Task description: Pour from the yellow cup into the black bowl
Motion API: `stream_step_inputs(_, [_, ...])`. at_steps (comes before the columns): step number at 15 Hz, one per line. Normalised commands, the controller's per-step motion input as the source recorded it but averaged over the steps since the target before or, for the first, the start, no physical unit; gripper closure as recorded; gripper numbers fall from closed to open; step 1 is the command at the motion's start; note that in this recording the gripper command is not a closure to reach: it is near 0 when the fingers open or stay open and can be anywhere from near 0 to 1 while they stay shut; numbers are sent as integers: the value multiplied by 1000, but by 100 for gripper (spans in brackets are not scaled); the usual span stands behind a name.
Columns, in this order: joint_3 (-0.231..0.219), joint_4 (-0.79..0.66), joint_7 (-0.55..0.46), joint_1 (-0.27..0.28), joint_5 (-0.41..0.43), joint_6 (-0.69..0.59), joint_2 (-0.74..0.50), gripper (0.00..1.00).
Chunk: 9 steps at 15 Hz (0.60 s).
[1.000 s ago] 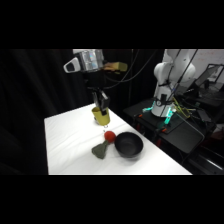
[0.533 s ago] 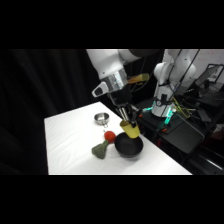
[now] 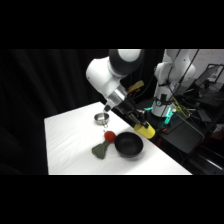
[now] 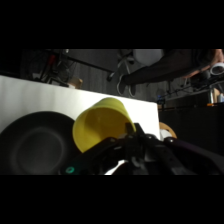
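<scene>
While the arm reaches over the white table (image 3: 70, 135) from the upper right, we see the gripper (image 3: 141, 121) tilted far to the side, and it is clamped on the yellow cup (image 3: 146, 130). In the side view the cup hangs in the air, lying almost on its side, just above the far right rim of the black bowl (image 3: 128, 145). The bowl stands on the table near its right edge.

In the wrist view the yellow cup (image 4: 102, 126) is seen from its open mouth, which is turned toward the black bowl (image 4: 40, 145). We cannot tell whether something is inside the cup or the bowl. The black linkage of the gripper (image 4: 131, 145) pinches the cup's wall at the rim.

On the table, a small red thing (image 3: 109, 135) lies just beside the bowl on its left, touching a dark green thing (image 3: 101, 150) in front of it. A small metal cup (image 3: 101, 118) stands further back, apart from the bowl.
</scene>
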Motion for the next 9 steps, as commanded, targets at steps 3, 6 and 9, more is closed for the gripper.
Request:
stream_step_inputs(3, [-22, 406, -237, -172, 175, -577, 445, 18])
stream_step_inputs(6, [15, 508, -48, -127, 157, -572, 428, 18])
stream_step_inputs(9, [49, 445, 57, -63, 156, -451, 297, 18])
